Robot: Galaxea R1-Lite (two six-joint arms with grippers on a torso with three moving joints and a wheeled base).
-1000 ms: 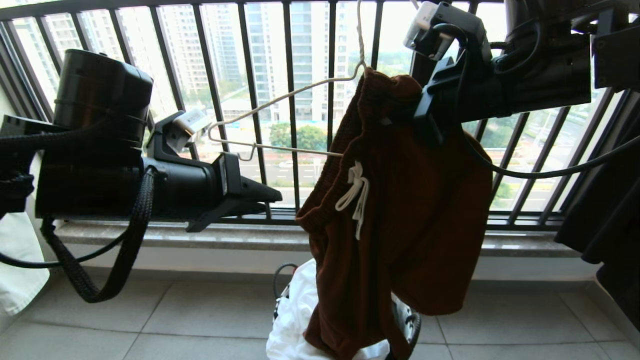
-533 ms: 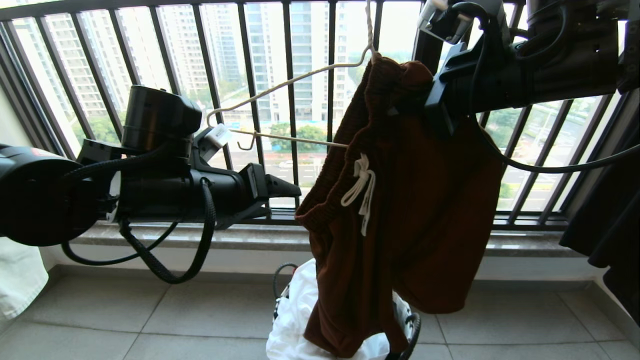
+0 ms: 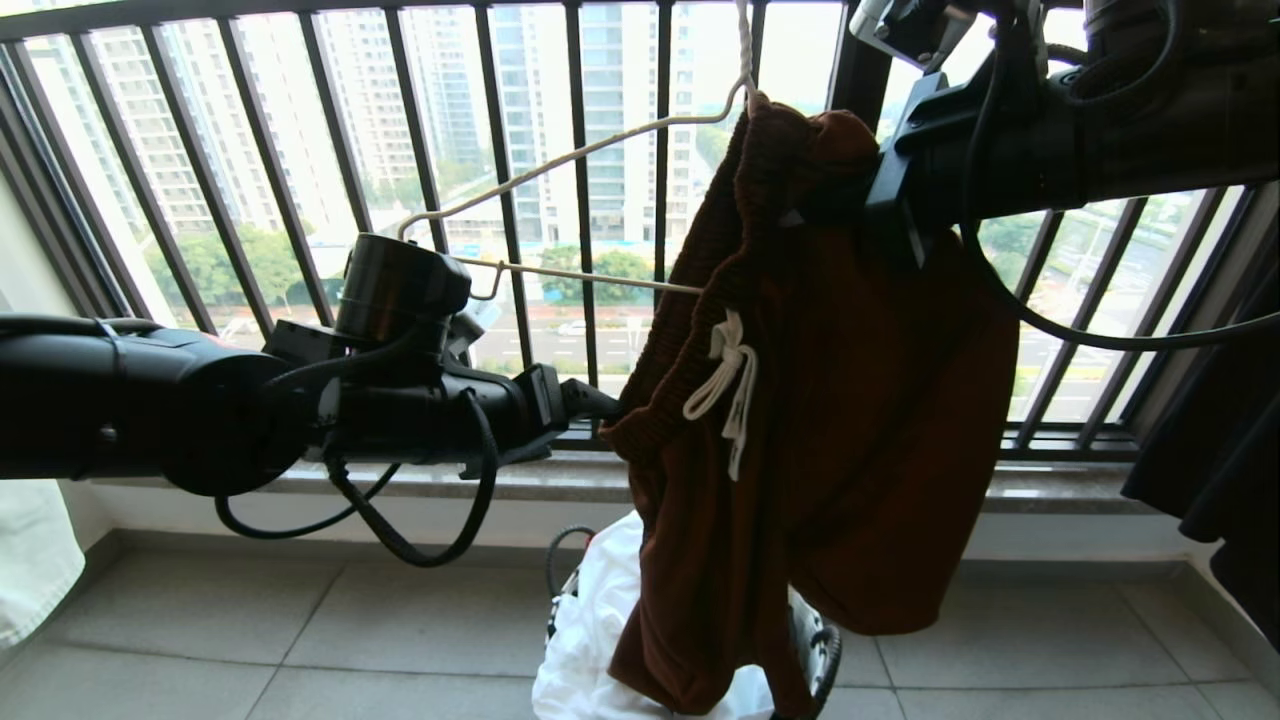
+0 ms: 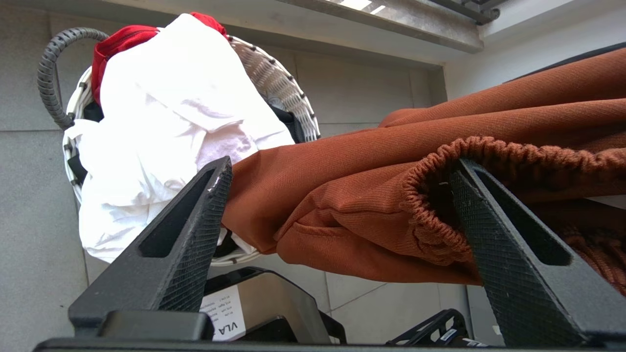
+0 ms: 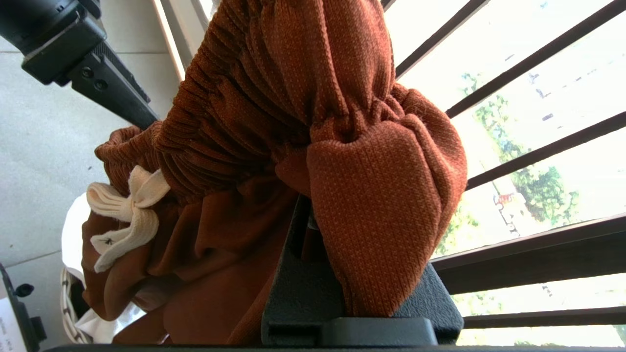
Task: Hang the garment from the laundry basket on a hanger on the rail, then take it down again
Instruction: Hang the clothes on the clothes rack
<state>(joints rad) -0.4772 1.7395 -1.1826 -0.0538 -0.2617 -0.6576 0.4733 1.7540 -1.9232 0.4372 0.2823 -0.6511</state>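
Hanging bunched rust-brown shorts [image 3: 830, 400], right pincer [image 3: 890, 190] pinching waistband, left pincer [image 4: 337, 215] spread.

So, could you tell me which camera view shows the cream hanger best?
The head view: the hanger shows its hook, sloping shoulder and lower bar, one end under the shorts. Both wrist views show only the shorts, no hanger.

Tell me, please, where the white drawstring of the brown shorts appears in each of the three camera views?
Head view: the drawstring hangs mid-frame, below the gathered waistband.
Left wrist view: not in it; the shorts' leg and waistband show between the open fingers.
Right wrist view: its bow sits at lower left.
Shared landmark: the white cloth in the laundry basket, seen in all three views.
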